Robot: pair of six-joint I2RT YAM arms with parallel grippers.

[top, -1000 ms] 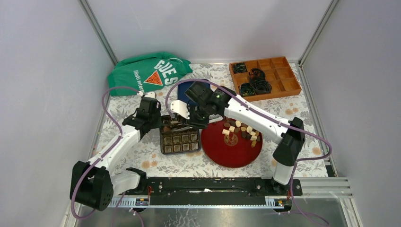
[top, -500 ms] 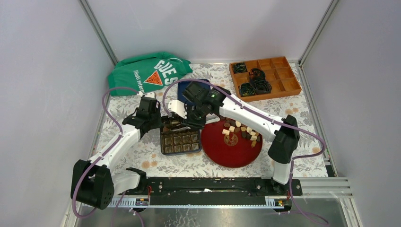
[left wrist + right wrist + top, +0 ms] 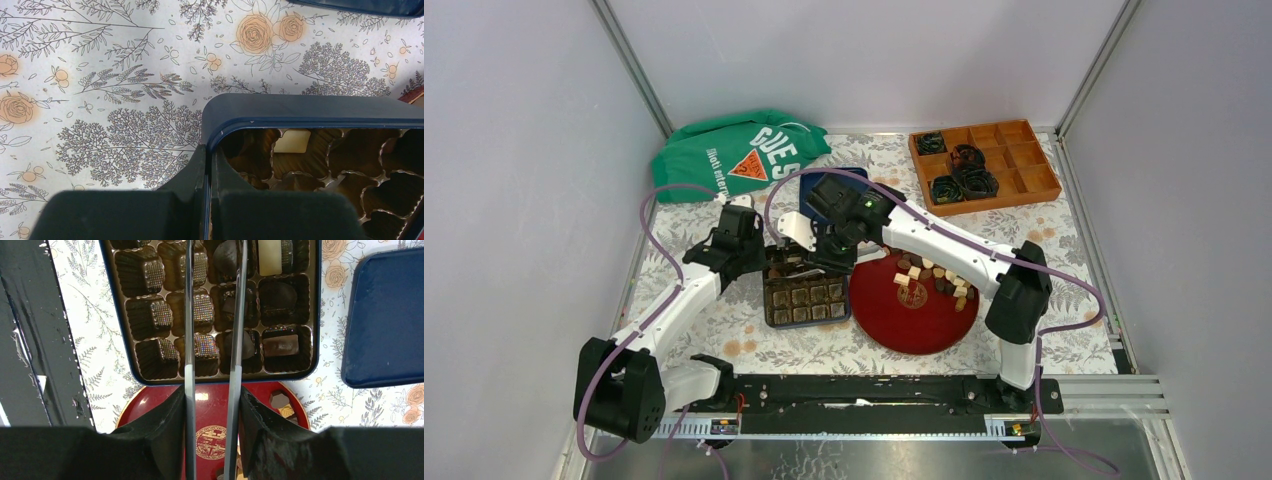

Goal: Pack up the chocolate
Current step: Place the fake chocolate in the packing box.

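Loose chocolate (image 3: 934, 278) lies piled on the red plate (image 3: 904, 325), brown and cream pieces. The dark blue box (image 3: 765, 300) left of the plate has several pieces (image 3: 202, 310) in its brown cells, with one white piece (image 3: 292, 141) near the corner. My left gripper (image 3: 209, 155) is shut on the box's rim (image 3: 310, 107) at its corner. My right gripper (image 3: 212, 392) hangs over the plate's edge (image 3: 150, 405), holding metal tongs (image 3: 189, 315). The tongs reach out over the box, and their tips run off the top of the right wrist view.
The box's blue lid (image 3: 387, 320) lies just behind the box. A green bag (image 3: 734, 150) sits at the back left. At the back right, an orange divided tray (image 3: 1024, 185) holds black coiled cables (image 3: 964, 180). The arms' black base rail (image 3: 874, 395) runs along the near edge.
My right arm has shifted a little to the left, with the tongs still over the box. The left arm and the box have not moved.
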